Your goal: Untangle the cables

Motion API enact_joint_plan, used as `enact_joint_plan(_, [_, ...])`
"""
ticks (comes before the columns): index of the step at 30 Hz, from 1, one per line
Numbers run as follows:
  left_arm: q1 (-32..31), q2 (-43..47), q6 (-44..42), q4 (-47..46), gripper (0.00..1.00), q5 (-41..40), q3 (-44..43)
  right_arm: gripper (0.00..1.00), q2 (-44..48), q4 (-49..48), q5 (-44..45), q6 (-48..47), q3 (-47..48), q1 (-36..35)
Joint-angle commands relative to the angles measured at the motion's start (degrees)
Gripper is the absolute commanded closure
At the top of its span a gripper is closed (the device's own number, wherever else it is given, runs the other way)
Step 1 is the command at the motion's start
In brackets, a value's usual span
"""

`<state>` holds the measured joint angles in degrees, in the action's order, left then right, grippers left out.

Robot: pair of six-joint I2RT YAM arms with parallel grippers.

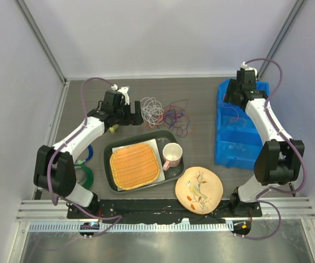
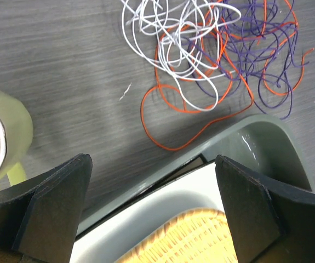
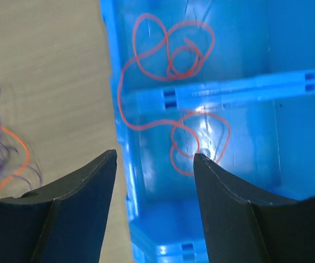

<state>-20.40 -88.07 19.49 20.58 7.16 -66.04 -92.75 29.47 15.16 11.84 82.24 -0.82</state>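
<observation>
The cables (image 1: 165, 112) lie in a loose bunch on the dark table behind the tray, white loops on the left, purple and red-orange on the right. In the left wrist view the bunch (image 2: 212, 49) fills the top, with one orange strand trailing toward the tray rim. My left gripper (image 1: 137, 116) (image 2: 152, 203) is open and empty, just left of the bunch, above the tray's back edge. My right gripper (image 1: 227, 96) (image 3: 154, 181) is open and empty, straddling the left wall of the blue bin (image 3: 228, 98). One orange wire (image 3: 168, 60) lies curled inside the bin.
A dark tray (image 1: 113, 150) holds a woven mat (image 1: 135, 166) and a pink mug (image 1: 172, 155). A bird-patterned plate (image 1: 199, 189) lies in front. Green and blue tape rings (image 1: 85, 174) lie at the left. A yellow-green cup (image 2: 9, 131) stands beside my left gripper. The blue bin (image 1: 239, 131) stands at the right.
</observation>
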Motion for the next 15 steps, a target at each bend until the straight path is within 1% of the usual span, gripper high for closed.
enact_joint_plan(1, [0.1, 6.33, 0.91, -4.84, 0.0, 1.1, 2.67, 0.37, 6.96, -3.27, -6.26, -8.2, -6.98, 0.82])
enact_joint_plan(2, [0.01, 6.77, 0.99, -5.19, 0.0, 1.19, 3.19, 0.37, 6.88, -3.2, -6.89, -12.93, -7.61, -1.01])
enact_joint_plan(6, [0.1, 8.18, 0.99, -5.46, 0.0, 0.41, 4.6, 0.36, 5.83, -2.49, -2.68, -16.84, -7.71, -3.22])
enact_joint_plan(11, [0.01, 10.2, 0.82, -5.28, 0.0, -3.2, 5.66, 0.36, 2.23, -4.42, 0.66, -15.53, -8.93, -3.22])
enact_joint_plan(15, [0.01, 11.17, 0.64, -5.46, 0.0, -3.91, 6.19, 0.36, -1.98, -8.11, 6.27, -11.84, -9.99, -3.22])
